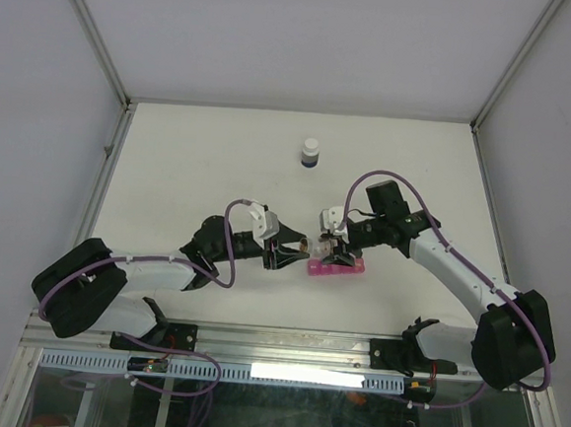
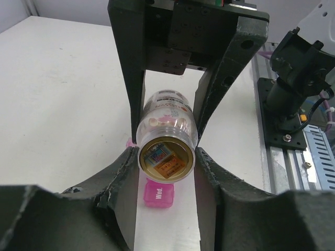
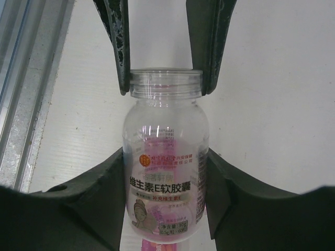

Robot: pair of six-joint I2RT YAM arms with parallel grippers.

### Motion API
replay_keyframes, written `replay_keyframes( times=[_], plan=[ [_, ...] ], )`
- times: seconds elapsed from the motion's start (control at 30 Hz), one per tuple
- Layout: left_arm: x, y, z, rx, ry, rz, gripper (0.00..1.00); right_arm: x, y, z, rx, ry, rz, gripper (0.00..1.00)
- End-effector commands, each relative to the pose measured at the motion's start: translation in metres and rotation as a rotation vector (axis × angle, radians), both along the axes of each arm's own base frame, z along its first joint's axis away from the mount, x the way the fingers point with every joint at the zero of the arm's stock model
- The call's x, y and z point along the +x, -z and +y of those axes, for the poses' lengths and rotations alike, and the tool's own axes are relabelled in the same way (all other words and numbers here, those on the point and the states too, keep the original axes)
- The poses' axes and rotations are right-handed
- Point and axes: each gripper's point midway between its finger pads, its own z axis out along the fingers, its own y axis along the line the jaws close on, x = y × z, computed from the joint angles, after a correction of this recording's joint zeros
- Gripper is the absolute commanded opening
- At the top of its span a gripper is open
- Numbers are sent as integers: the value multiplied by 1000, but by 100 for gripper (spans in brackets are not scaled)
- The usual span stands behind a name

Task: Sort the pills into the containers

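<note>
A clear pill bottle [image 1: 315,244] with a Chinese label [image 3: 165,157] lies level in the air between both grippers. My left gripper [image 1: 301,244] is shut on its neck end, whose gold-rimmed round face [image 2: 166,162] points at the left wrist camera. My right gripper [image 1: 330,245] is shut on the bottle's body, one finger [image 3: 107,188] on each side. No pills show inside. The pink pill-organizer strip [image 1: 339,268] lies on the table just below the bottle. One closed lid marked "Wed." [image 2: 159,194] shows, and pink also shows through the bottle [image 3: 167,244].
A dark bottle with a white cap [image 1: 311,154] stands at the back middle of the table. Metal rails and the arm bases run along the near edge [image 2: 293,157]. White walls close off the sides and back.
</note>
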Motion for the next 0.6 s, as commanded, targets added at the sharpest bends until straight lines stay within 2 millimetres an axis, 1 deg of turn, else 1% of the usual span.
replay_keyframes(
  times=[0.0, 0.03, 0.13, 0.23, 0.27, 0.4, 0.57],
  plan=[
    [10, -30, -6, -81, -16, -16, 32, 3, -20, 9, 57, -34, -40, 0],
    [10, -31, -6, -87, -14, -7, 30, 3, -20, 9, 56, -36, -39, 0],
    [9, -35, -6, -110, -12, 37, 18, 3, -20, 9, 55, -34, -40, 0],
    [13, -40, -5, -146, -54, 163, 3, 4, -20, 9, 55, -32, -40, 0],
    [15, -41, -4, -161, -79, 223, 0, 4, -20, 9, 55, -32, -39, 0],
    [23, -41, 3, -221, -181, 429, 0, 6, -19, 9, 49, -22, -37, 0],
    [24, -46, 8, -281, -265, 541, 0, 6, -18, 10, 52, -21, -27, 0]
  ],
)
